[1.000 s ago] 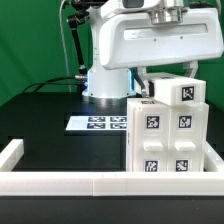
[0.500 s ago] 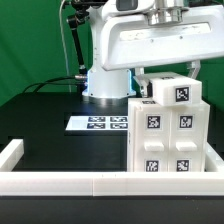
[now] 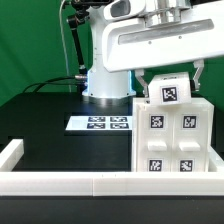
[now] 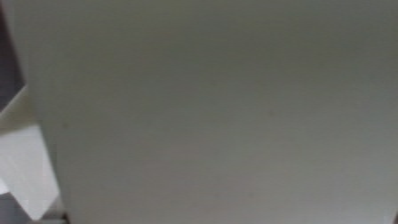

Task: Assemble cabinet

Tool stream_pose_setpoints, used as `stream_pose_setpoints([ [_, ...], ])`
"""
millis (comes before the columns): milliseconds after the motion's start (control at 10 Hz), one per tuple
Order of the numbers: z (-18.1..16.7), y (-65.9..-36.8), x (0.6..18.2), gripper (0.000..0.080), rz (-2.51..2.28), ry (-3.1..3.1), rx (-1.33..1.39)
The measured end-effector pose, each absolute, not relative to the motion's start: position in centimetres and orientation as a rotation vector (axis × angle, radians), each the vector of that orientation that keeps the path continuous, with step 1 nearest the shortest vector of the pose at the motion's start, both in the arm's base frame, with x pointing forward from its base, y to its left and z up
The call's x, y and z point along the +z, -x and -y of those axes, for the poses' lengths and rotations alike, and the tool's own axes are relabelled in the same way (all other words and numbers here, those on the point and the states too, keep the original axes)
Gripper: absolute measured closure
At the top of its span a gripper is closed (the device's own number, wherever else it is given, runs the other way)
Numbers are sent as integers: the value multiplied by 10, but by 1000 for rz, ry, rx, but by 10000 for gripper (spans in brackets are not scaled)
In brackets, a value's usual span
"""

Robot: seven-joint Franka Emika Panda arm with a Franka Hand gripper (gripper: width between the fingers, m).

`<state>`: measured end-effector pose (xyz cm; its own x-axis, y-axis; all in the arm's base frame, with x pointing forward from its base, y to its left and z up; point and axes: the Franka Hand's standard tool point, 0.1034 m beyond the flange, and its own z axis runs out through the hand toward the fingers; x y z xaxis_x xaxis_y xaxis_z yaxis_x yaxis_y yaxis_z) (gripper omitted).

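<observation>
The white cabinet box (image 3: 172, 142) stands upright at the exterior view's right, several square tags on its front. A white top piece (image 3: 170, 93) with one tag sits on it, tilted. My gripper (image 3: 171, 82) hangs straight over it, one grey finger (image 3: 141, 84) on each side of the top piece, closed against it. The wrist view shows only a blurred plain grey-white surface (image 4: 231, 110) very close to the camera, with the jaws hidden.
The marker board (image 3: 100, 123) lies flat on the black table in front of the robot base (image 3: 105, 85). White border rails run along the front edge (image 3: 70, 182) and the left edge (image 3: 10, 152). A green backdrop stands behind.
The gripper has turned. The top piece now sits tilted, and the cabinet box has shifted a little to the exterior view's right.
</observation>
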<state>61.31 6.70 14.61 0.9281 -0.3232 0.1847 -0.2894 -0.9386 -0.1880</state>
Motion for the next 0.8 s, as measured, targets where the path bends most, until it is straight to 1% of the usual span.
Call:
stream_pose_setpoints([
  [400,-69,-613,145,253,-950,2754,-275],
  [800,-78,-611,145,253,-1314,2568,-213],
])
